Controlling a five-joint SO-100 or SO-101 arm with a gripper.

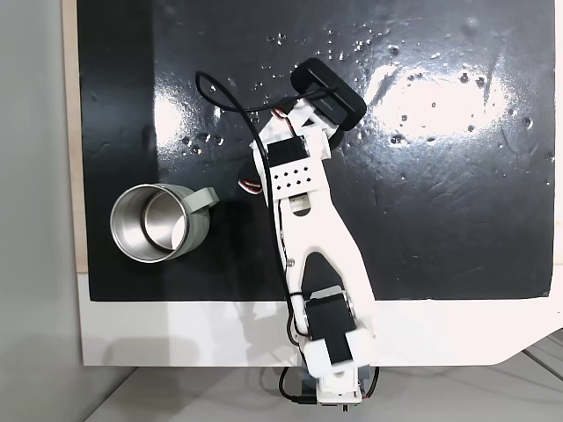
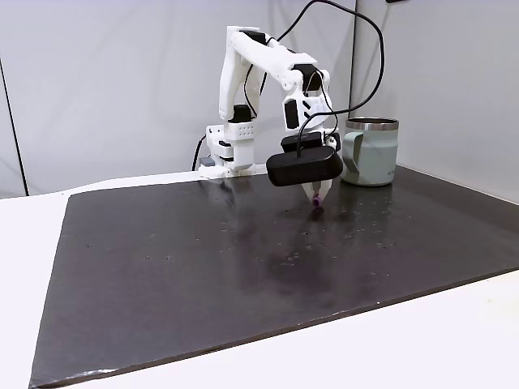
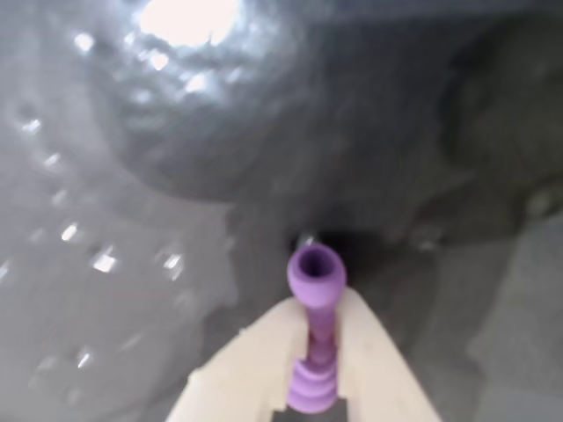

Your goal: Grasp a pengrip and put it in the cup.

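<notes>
My gripper [image 3: 318, 301] is shut on the pengrip [image 3: 317, 271], a light purple ridged tube pinched lengthwise between the two white fingers [image 3: 246, 378], with its open end poking past the tips. In a fixed view from the side, the gripper [image 2: 318, 193] hangs low over the mat with the purple pengrip [image 2: 316, 201] at its tip; whether it touches the mat I cannot tell. The cup [image 2: 369, 154], sage-green with a steel inside, stands upright behind and to the right. In a fixed view from above, the cup [image 1: 199, 224] sits left of the arm, well apart from it.
A glossy black mat [image 1: 440, 176] covers the white table. The black wrist camera [image 1: 330, 88] hides the fingers from above. The arm's base [image 1: 334, 352] stands at the table's near edge, with a black cable [image 1: 220, 92] looping over the mat.
</notes>
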